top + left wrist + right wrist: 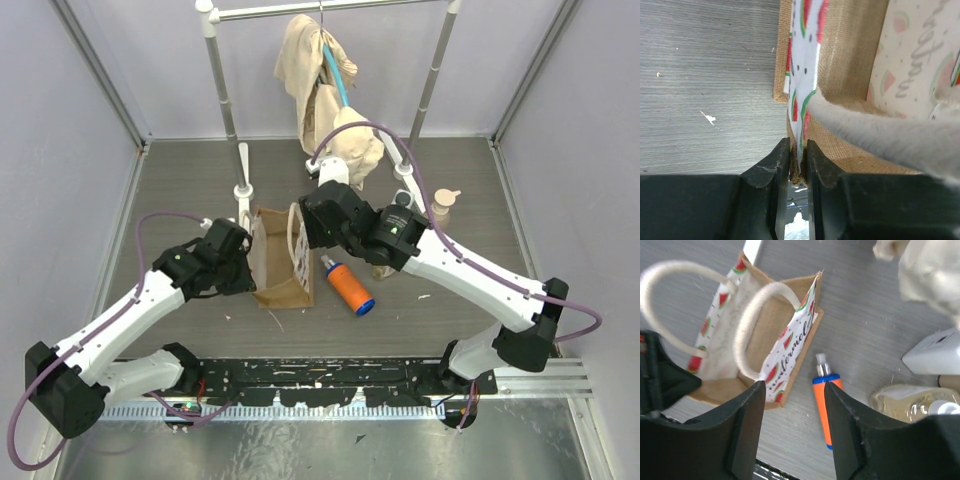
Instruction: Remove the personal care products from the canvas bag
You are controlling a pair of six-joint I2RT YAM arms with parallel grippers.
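The canvas bag (280,262) stands open on the table, tan with cream handles and watermelon-print panels; it also shows in the right wrist view (757,342). My left gripper (248,272) is shut on the top edge of the bag's left wall (799,150). My right gripper (308,232) hovers open and empty over the bag's right wall (794,405). An orange bottle with a blue cap (347,285) lies on the table just right of the bag (823,407). A peach pump bottle (443,207) stands at the back right. No product shows in the visible part of the bag's inside.
A metal clothes rack (222,90) with beige cloth (320,80) hanging from it stands at the back; its foot (243,190) is just behind the bag. A white object (935,356) and a clear amber-tinted bottle (897,401) sit right of the orange bottle. Grey walls enclose the table.
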